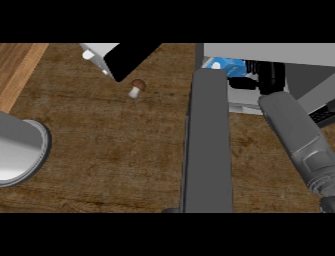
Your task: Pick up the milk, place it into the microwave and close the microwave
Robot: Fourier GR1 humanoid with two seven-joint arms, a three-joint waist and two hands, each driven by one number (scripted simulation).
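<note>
Inside the grey microwave [288,52] with its open cavity, the black right hand [267,75] reached deep in at the end of the grey forearm. Just to the left of that hand, touching it or nearly so, was the blue and white milk carton [225,66], already past the front edge of the cavity. The hand was close against the carton, but whether its fingers were curled round it or already let go could not be told. The step in hand seemed to be the placing of the milk, almost finished. The long dark grey microwave door [208,145] stood open, left of the forearm and running along it toward the robot. The next move would call for drawing the hand straight back out without pulling the carton with it, and then swinging the door shut. Well to the left of the hand, a small brown mushroom [136,89] lay on the wooden counter [103,150]. The left hand was not visible.
</note>
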